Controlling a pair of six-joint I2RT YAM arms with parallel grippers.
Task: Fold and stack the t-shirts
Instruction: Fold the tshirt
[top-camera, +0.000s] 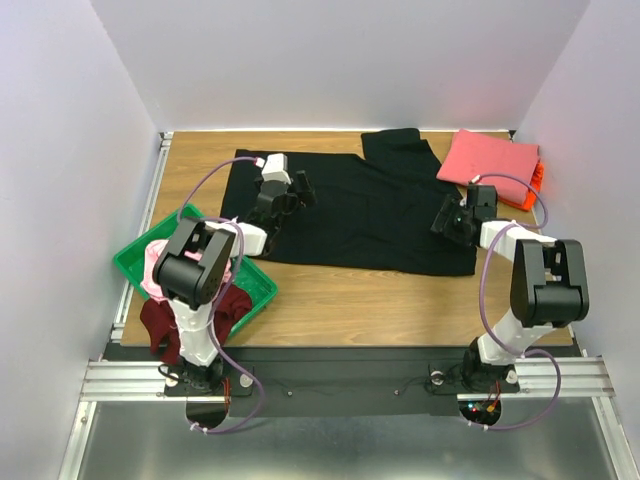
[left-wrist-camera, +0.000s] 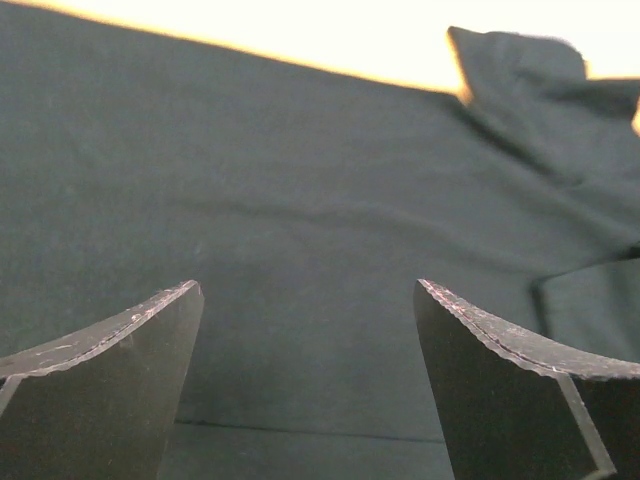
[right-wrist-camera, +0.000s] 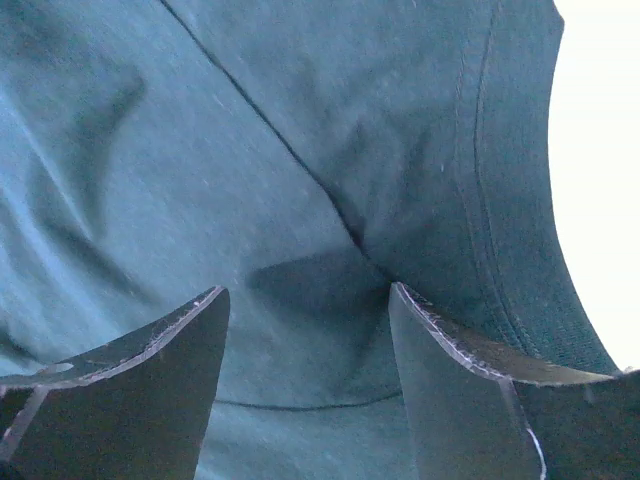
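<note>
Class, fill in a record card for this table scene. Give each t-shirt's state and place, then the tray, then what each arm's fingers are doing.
black t-shirt: spread out unfolded across the table's middle
coral-pink t-shirt: folded, far right corner, on top of the orange t-shirt
light pink t-shirt: bunched in the green tray
maroon t-shirt: bunched, draped over the tray's near side
left gripper: fingers open, above the black t-shirt
right gripper: fingers open, above its right part

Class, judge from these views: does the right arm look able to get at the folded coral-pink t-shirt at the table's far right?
Probably yes. The coral-pink t-shirt lies uncovered just beyond the open right gripper, which is over the black t-shirt; nothing stands between them.
</note>
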